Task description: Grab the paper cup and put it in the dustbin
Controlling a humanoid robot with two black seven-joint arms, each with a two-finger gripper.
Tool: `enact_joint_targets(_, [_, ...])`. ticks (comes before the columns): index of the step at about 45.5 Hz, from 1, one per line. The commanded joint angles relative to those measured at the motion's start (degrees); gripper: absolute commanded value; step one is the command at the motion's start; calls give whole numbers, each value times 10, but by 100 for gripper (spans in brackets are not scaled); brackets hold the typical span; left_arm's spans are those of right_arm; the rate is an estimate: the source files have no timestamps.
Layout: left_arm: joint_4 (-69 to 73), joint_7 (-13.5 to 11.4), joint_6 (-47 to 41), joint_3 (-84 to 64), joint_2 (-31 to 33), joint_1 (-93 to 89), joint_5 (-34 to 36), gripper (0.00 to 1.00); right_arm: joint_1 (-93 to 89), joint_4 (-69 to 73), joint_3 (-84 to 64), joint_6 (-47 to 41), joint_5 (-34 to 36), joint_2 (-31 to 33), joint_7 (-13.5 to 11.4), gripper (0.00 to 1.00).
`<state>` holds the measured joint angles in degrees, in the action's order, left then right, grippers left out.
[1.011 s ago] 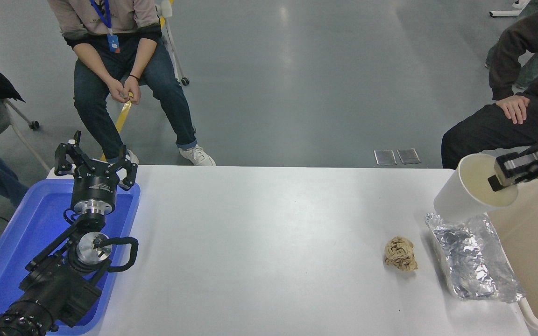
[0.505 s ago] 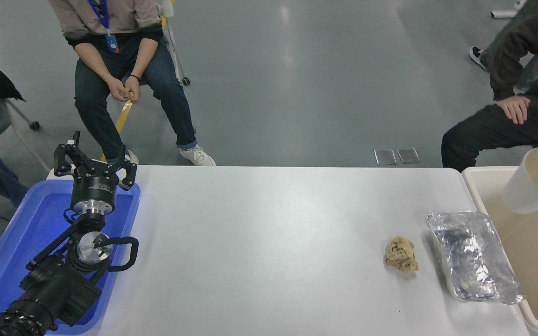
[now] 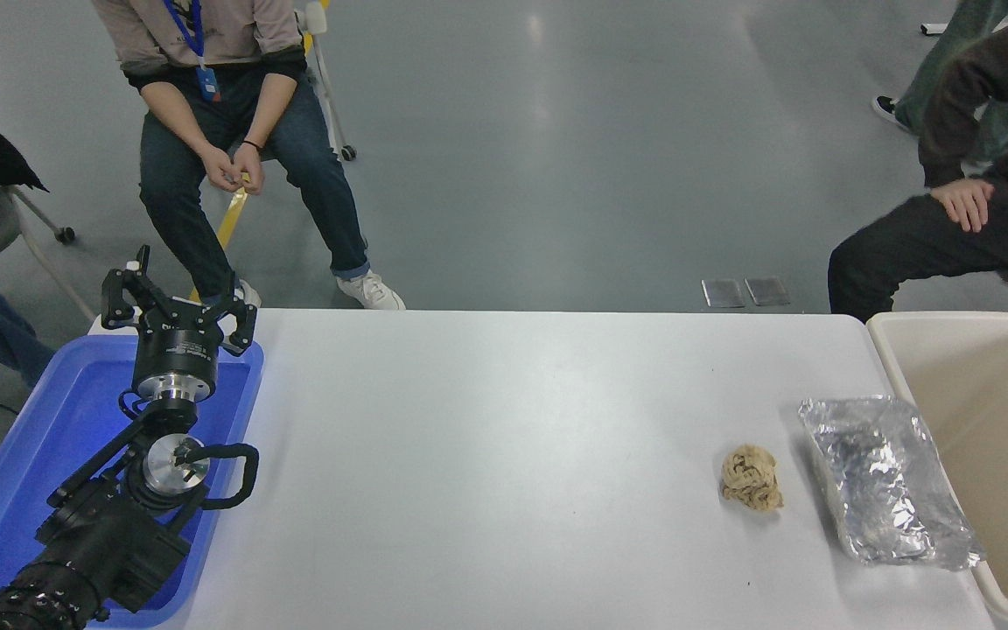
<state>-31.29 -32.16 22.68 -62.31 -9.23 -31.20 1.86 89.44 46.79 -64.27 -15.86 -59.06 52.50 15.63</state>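
From my seat the paper cup is nowhere in view, and neither is my right arm or its pincer, so I cannot tell whether the cup is held or let go. The dustbin (image 3: 985, 420), cream with a thick rounded rim, sits at the right end of the worktop (image 3: 504, 455); the part of its inside I can see holds nothing. I judge this the drop step: next I must confirm the cup is over the dustbin and release. Just left of the dustbin lies crumpled foil (image 3: 885, 477), then a brown paper ball (image 3: 752, 476). Left pincer (image 3: 178, 306) parked over the blue tray (image 3: 23, 455), far left of the dustbin, fingers spread.
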Motion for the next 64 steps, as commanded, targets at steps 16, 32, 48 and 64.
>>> enact_joint_targets(16, [0, 0, 0, 0, 0, -1, 0, 99, -431, -275, 249, 144, 119, -134, -35, 0])
enact_joint_targets(32, [0, 0, 0, 0, 0, -1, 0, 99, -439, -279, 268, 140, 142, -141, -37, 100])
enact_joint_targets(48, [0, 0, 0, 0, 0, -1, 0, 99, -312, -147, 239, 118, 134, -76, -32, 100])
enact_joint_targets(64, [0, 1, 0, 0, 0, -1, 1, 99, 85, 184, 3, 33, 117, -26, -32, 100])
